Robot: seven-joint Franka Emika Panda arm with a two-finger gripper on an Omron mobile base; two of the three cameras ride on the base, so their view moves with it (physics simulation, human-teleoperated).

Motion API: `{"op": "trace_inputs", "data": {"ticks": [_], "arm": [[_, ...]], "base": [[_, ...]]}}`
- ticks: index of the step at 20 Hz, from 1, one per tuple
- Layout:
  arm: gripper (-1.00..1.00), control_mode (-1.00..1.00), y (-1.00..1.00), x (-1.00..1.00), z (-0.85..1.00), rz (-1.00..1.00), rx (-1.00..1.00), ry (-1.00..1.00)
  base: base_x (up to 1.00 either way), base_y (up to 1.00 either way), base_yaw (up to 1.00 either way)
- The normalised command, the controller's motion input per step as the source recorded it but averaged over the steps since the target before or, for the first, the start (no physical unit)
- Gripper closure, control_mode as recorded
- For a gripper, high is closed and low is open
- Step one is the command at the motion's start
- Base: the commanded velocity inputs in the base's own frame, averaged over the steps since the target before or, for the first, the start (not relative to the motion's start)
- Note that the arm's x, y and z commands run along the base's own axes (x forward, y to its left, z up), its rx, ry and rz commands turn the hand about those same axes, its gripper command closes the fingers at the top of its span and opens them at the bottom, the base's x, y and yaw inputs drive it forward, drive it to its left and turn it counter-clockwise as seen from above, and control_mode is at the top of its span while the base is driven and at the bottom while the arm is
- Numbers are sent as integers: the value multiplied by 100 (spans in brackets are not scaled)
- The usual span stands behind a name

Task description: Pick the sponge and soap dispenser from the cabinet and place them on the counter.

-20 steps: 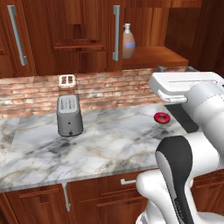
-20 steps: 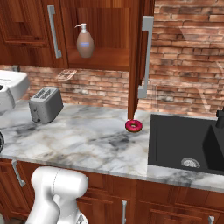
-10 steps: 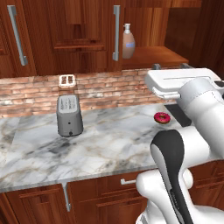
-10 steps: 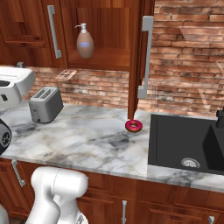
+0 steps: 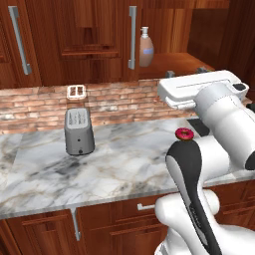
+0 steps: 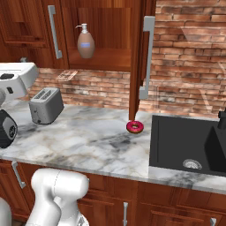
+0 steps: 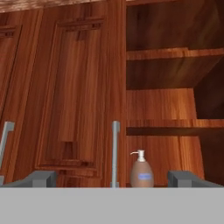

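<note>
Between hand (image 7: 111, 178) fingertips, soap dispenser (image 7: 141, 170)

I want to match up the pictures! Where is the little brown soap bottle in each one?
Left base view: the soap dispenser stands top centre, in the open cabinet, just right of a grey bar handle.
Right base view: upper left, on the cabinet floor.
Hand view: bottom centre, right of the same handle.
Shared landmark: that grey bar handle.
</note>
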Motion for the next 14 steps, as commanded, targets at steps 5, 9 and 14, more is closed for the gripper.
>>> {"op": "trace_inputs", "data": {"ticks": [5,9,14], "arm": [[-100,-100,4,27,0,0,-6,2],[-100,-100,0,22,0,0,-2,0],[-100,-100,0,25,0,-4,0,0]], "base": [[0,0,0],[0,0,0],[0,0,0]]}}
